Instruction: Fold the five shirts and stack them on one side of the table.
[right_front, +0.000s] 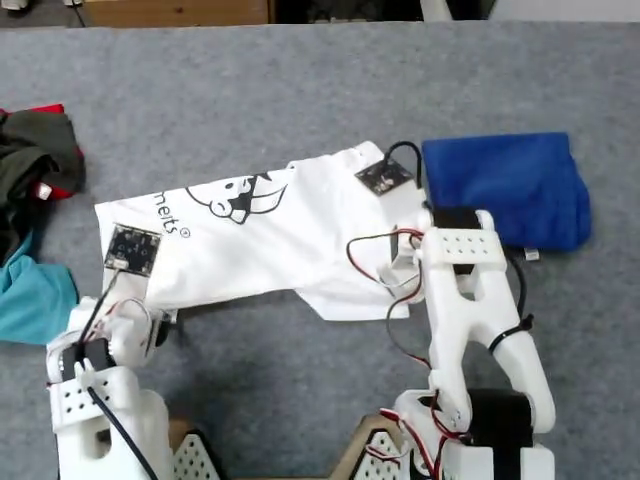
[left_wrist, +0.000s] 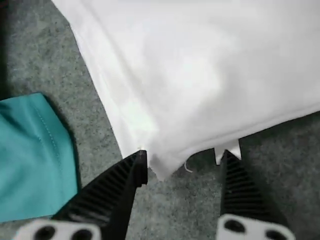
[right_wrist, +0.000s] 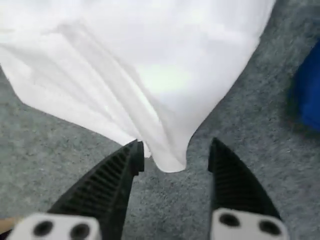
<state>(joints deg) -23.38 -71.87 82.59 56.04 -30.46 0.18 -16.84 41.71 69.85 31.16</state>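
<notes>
Left gripper (left_wrist: 184, 158) and right gripper (right_wrist: 176, 149) low, wide open astride white shirt (right_front: 270, 245) corners, holding nothing; clothes pile (right_front: 35, 150) cut off at left edge.

Cropped at the high view's left edge: a teal shirt (right_front: 35, 300) and a heap of dark and red shirts (right_front: 35, 150). Partly hidden beneath the right arm (right_front: 455, 265): a corner of the white shirt (right_front: 270, 235), the near edge of the blue shirt (right_front: 505, 185).

The high view looks down over the bench (right_front: 300, 90), with the white shirt (right_front: 270, 240) near centre. Each wrist view sits close above one corner of that shirt, which the high view also shows.
</notes>
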